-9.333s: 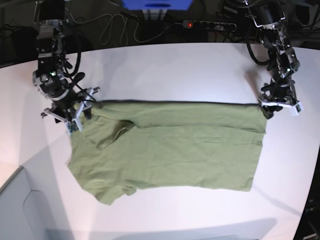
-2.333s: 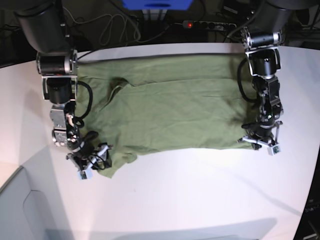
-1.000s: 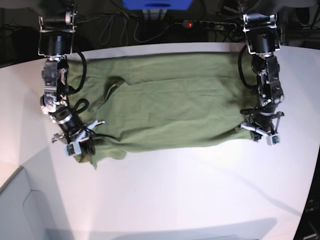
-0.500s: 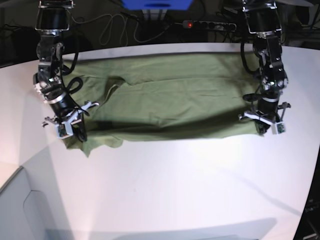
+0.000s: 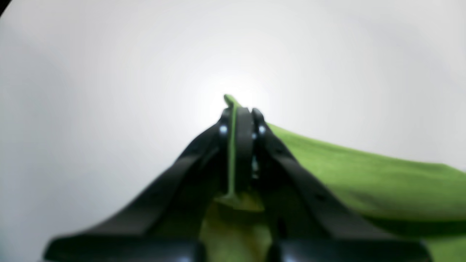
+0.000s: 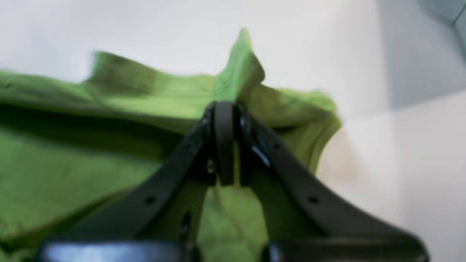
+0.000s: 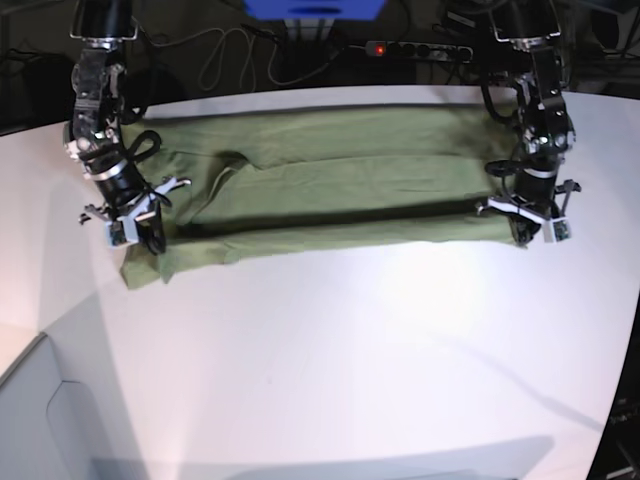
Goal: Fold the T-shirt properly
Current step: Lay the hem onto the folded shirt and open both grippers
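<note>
Table: a white table (image 7: 330, 350) fills most of the base view, bright and glossy, with a grey panel (image 7: 40, 420) at its near left corner.
Background: beyond the far edge it is dark, with looped cables (image 7: 225, 55), a power strip (image 7: 420, 48) showing a red light, and a blue object (image 7: 315, 8) at the top.
T-shirt: the olive-green T-shirt (image 7: 330, 185) lies across the far half of the table as a long band running left to right, its near edge doubled over the rest, with a shadowed crease along the fold.
My left pincer: my left pincer (image 7: 528, 222), on the right of the base view, is clamped tight on the T-shirt's near right corner; in the left wrist view a thin edge of green cloth (image 5: 231, 145) is nipped between the closed black fingers (image 5: 244, 123), and the rest of the shirt trails off to the right over the white surface.
My right pincer: my right pincer (image 7: 135, 225), on the left of the base view, is closed just as tight on the T-shirt's near left end; in the right wrist view bunched green folds (image 6: 240, 69) rise behind the pressed-together fingertips (image 6: 222, 120).
Cloth at the left end: a rumpled flap (image 7: 150, 265) sticks out towards the near side just beside my right pincer.
Focus: both wrist views are blurred, so fine detail of the seams cannot be made out.
</note>
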Available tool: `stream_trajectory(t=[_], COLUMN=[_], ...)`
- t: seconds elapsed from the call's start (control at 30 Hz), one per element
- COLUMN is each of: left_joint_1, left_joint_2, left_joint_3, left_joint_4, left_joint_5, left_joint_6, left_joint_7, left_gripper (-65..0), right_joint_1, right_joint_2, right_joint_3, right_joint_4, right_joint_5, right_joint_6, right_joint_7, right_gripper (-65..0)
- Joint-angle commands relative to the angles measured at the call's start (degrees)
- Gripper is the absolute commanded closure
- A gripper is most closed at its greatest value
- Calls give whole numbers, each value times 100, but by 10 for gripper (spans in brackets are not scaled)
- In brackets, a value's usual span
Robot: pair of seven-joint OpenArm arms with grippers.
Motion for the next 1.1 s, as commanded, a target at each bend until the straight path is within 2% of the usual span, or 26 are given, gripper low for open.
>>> stream_trajectory(t=[0.0,0.67,1.07], left_joint_1=[-7,116,107], left_joint_2=[-77,-16,10], left_joint_3=[-34,-183,-192], left_joint_4=[108,38,38], left_joint_5=[-6,-6,-6], left_joint_6=[34,34,60], left_joint_7=[-143,-143,-99], left_gripper=[0,0,0], right_joint_1=[16,-556,-564], right_joint_2=[91,65,73], right_joint_3=[37,37,37], right_joint_4=[116,274,248], right_joint_5=[91,99,82], right_joint_6=[8,17,17], right_joint_7=[176,194,158], right_gripper=[-1,-1,-1])
